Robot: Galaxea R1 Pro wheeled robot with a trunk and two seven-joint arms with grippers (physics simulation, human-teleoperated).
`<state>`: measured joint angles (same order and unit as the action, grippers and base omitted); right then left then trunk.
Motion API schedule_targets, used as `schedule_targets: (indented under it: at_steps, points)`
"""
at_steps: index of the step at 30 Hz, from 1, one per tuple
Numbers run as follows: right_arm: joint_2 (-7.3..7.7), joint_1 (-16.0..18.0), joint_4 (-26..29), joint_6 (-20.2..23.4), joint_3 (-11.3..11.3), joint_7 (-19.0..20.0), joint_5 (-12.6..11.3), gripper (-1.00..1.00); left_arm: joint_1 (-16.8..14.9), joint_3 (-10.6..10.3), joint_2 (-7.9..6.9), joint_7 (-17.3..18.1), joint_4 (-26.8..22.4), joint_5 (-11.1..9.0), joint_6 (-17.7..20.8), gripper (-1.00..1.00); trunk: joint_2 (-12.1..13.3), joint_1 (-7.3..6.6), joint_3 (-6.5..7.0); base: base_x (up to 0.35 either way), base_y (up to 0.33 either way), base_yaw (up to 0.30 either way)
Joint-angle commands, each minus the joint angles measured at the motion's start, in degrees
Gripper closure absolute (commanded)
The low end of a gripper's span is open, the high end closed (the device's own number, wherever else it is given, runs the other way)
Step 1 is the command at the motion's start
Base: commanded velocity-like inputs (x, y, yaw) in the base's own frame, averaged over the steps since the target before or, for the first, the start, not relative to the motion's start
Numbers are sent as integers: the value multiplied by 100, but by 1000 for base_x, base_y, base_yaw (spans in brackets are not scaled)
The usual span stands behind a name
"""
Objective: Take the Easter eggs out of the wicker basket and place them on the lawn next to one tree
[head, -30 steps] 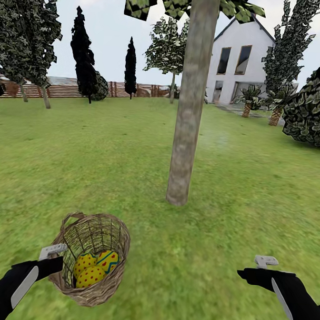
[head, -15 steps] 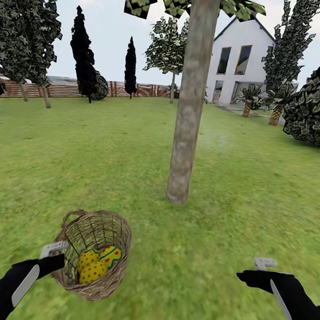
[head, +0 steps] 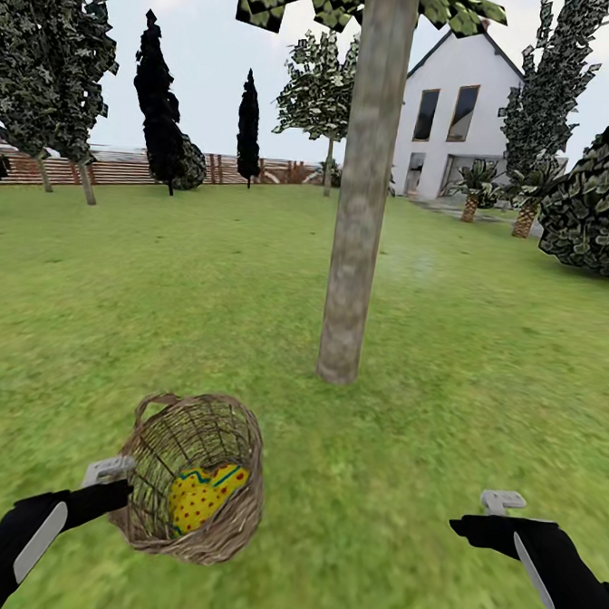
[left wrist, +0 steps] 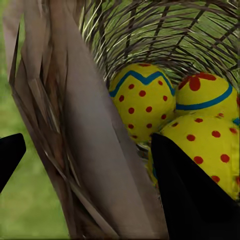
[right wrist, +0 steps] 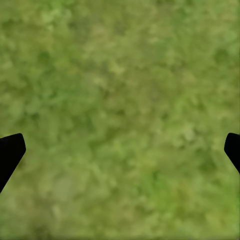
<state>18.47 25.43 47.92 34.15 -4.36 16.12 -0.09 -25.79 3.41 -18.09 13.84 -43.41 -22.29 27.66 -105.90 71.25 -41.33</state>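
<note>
Clamped on the wall of the wicker basket (head: 221,526), one finger outside and one among the three Easter eggs (left wrist: 142,97), our left gripper (head: 115,482) holds them short of the tree (head: 361,209), while our right gripper (head: 501,504) hangs open and empty.

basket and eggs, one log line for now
left tool: astride basket wall | eggs: three inside | right tool: open over lawn

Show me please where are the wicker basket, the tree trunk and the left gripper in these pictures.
wicker basket (head: 235,518): head view, on its woven outer wall.
tree trunk (head: 356,235): head view, on the middle of the grey-brown bark.
left gripper (left wrist: 82,165): left wrist view, midway between its dark fingertips, which straddle the basket's rim.
</note>
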Motion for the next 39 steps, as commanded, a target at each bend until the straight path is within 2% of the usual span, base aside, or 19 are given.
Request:
schedule_targets:
  at_steps: [1, 9, 14, 17, 19, 39]
  points:
    - [-1, 4, 7, 31, -10, 26, 0, -100, -3, 14, 15, 6, -12, -90, 64, 100, -45, 22, -24, 0, 0, 0]
    - [-1, 5, 7, 31, -4, 30, 5, -100, -4, 8, 55, -35, 2, -74, 82, 100, -365, 198, -167, 0, 0, 0]
    - [-11, 5, 7, 31, -4, 24, 6, -100, -5, 23, -4, -51, -16, -66, 203, 100, -566, 307, -257, 0, 0, 0]
    - [-43, 5, -26, 31, 172, 23, 2, -100, -4, 25, -45, -50, -1, -65, 239, 100, -686, 373, -311, 0, 0, 0]
    - [-45, 5, -28, 29, 210, 23, 0, -100, -5, 18, -42, -49, 0, -65, 240, 100, -766, 417, -347, 0, 0, 0]
    - [-37, 5, -28, 31, 216, 25, 0, -100, -3, -4, 12, -49, 33, -65, 240, 100, -1569, 857, -706, 0, 0, 0]
